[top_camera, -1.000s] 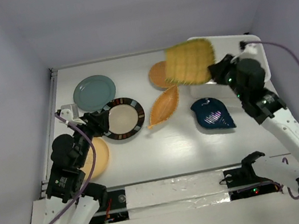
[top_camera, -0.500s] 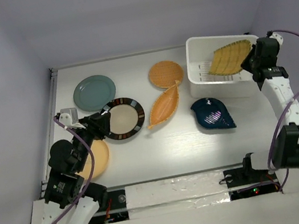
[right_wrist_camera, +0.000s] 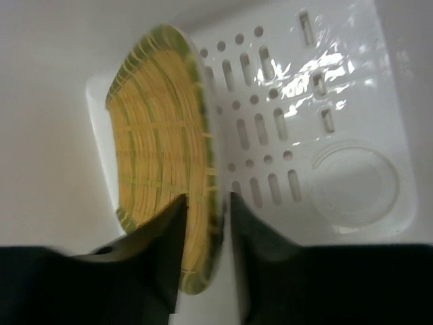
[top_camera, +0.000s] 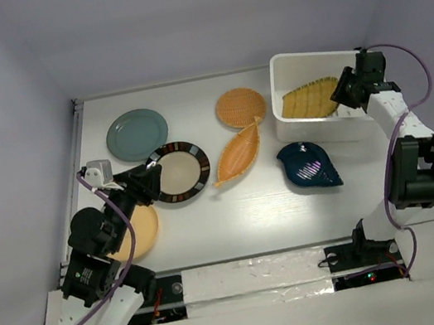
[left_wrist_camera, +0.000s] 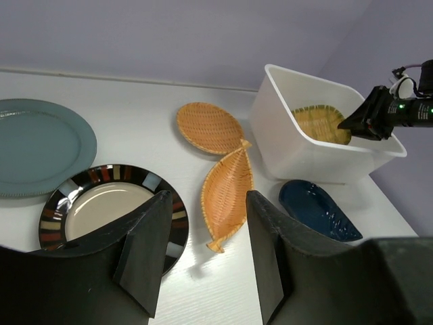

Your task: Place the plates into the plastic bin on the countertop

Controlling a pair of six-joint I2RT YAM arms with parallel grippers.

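Pale lilac walls [top_camera: 176,26] close in the white countertop [top_camera: 209,214] on three sides. Seen from above, the left gripper [left_wrist_camera: 208,200] sits at about eight o'clock on the surface. Its two fingers [left_wrist_camera: 145,250] are partly open and hold nothing. They reach the nine o'clock edge of the dark-rimmed cream plate [top_camera: 179,171]; whether they touch it cannot be told. A yellow round plate [top_camera: 141,231] lies partly hidden under that arm. At ten o'clock lies the teal plate [top_camera: 137,134], just beside the dark-rimmed one at its eleven o'clock. Toward the centre, the orange leaf-shaped plate [top_camera: 238,154] lies at a slant, its upper tip touching or just beside the orange round woven plate [top_camera: 241,107] at its twelve o'clock. The dark blue plate [top_camera: 308,165] rests at roughly four o'clock from the leaf, just beside the near wall of the plastic bin [top_camera: 316,126]. The bin stands at two o'clock on the countertop. Inside it sits the yellow woven squarish plate [top_camera: 309,100], tilted rather than flat above the slotted bottom. The right gripper [right_wrist_camera: 206,203] reaches in over the bin's three o'clock wall, with its fingers opening on either side of that plate's near rim, letting it go. Whether the plate's far edge rests on the bin's bottom is not clear.
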